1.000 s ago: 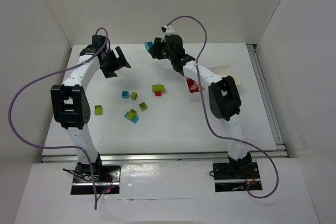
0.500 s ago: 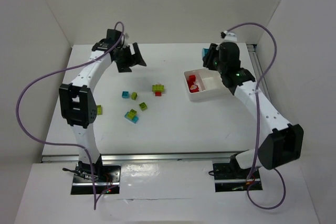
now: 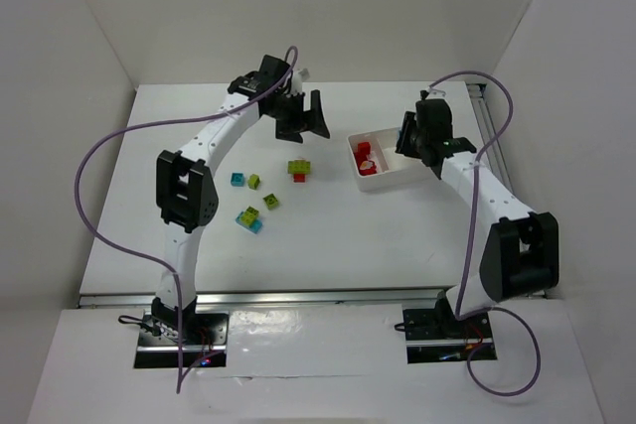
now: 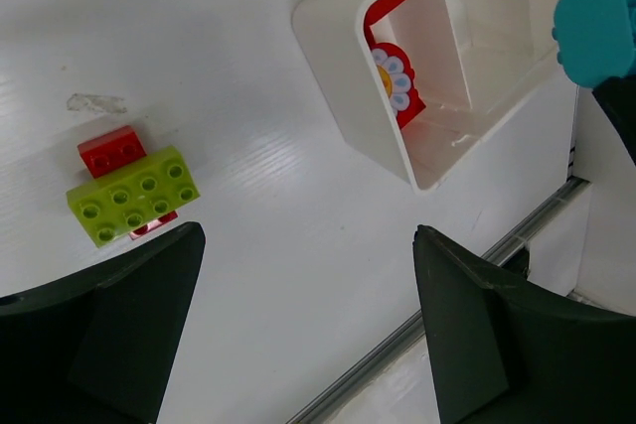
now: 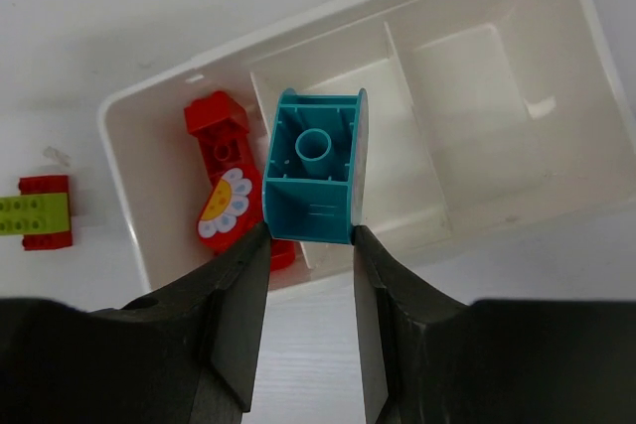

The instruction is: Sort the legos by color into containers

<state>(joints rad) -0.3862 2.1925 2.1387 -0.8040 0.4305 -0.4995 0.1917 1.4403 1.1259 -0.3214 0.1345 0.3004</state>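
Right wrist view: cyan brick (image 5: 316, 166) is pinched in the right gripper (image 5: 308, 237), one finger pressed on each side wall, hollow underside facing the camera (single tube visible inside). In frame it sits over the white tray (image 5: 119, 116), covering the wall between the end compartment and the middle one; height above the tray can't be read from here. The end compartment, on the side nearest the loose pieces, holds a red brick (image 5: 221, 126) and a red flower piece (image 5: 225, 208) with white petals, the two touching. The middle compartment is mostly hidden behind the cyan brick, and the third lies beyond it toward the tray's other end. Near the tray's red end but apart from it is a two-colour stack (image 4: 132, 196), yellow-green on top of red, with red sticking out at two sides. The left gripper (image 4: 303, 340) hangs over the table (image 3: 348, 235) on the far side of that stack, jaws spread wide, released, with both stack and tray in its camera's sight. Top view shows four more loose pieces, well left of the tray: a small cyan brick (image 3: 238, 180) just beside a yellow-green brick (image 3: 253, 181), a second yellow-green brick (image 3: 270, 202) nearer the bases, and a cyan/yellow-green pair (image 3: 248, 218) nearest of all
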